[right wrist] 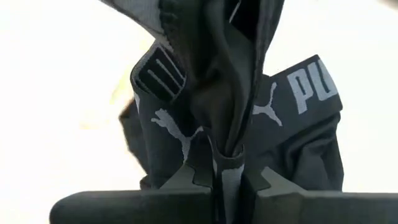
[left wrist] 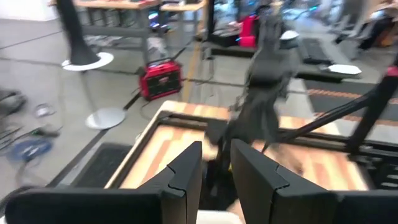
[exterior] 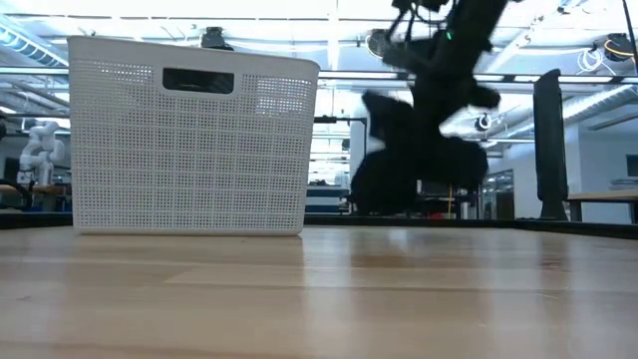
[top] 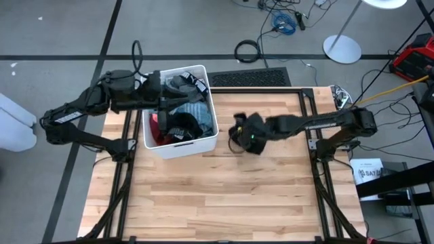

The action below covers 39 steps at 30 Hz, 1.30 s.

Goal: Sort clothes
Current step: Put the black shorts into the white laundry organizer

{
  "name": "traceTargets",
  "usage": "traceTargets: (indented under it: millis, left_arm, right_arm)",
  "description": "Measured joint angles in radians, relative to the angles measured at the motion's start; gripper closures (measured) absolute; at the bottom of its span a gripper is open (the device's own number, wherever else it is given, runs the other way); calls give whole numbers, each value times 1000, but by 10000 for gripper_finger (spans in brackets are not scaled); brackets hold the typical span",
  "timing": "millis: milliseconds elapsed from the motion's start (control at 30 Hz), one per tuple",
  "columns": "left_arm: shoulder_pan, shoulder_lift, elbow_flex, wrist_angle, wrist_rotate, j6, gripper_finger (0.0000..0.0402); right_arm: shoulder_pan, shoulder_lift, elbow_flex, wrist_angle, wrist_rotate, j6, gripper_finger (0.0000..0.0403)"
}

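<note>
My right gripper (top: pixel 239 133) is right of the white bin (top: pixel 203 146), shut on a black garment (exterior: pixel 414 150) with grey PUMA lettering (right wrist: pixel 311 87). My left gripper (top: pixel 163 103) hovers over the bin's left part, its fingers (left wrist: pixel 186 180) a narrow gap apart and holding nothing. The bin holds a pile of clothes: black and dark grey pieces (top: pixel 184 122) and a red one (top: pixel 156 129) lying on top of each other. My right gripper pinches a bunched fold of the black garment (right wrist: pixel 227 165) between its two fingers; several layers are gathered there. The fingers point down. The garment hangs slack below them (exterior: pixel 389 189), and I cannot tell whether its lower end touches the table.
The wooden table top (top: pixel 224 196) is bare in front of the bin and the garment. Black frame rails (top: pixel 308 115) run along the table's sides and far edge. Cables and lamp stands (top: pixel 342 47) lie on the floor beyond.
</note>
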Motion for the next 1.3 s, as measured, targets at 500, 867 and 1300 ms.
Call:
traceTargets:
  millis: [500,867,1300]
  left_arm:
    - [0,-58,-2,-64,-92,5,307]
    - [-18,-53,-2,-110,-78,-42,307]
    - [-75,-53,-2,-140,-91,-57,307]
  right_arm:
    - [-197,92,641,125,112,-538,394]
    - [-296,564,1044,334,-157,-650,394]
    - [-221,804,1221,330,-439,-586,395]
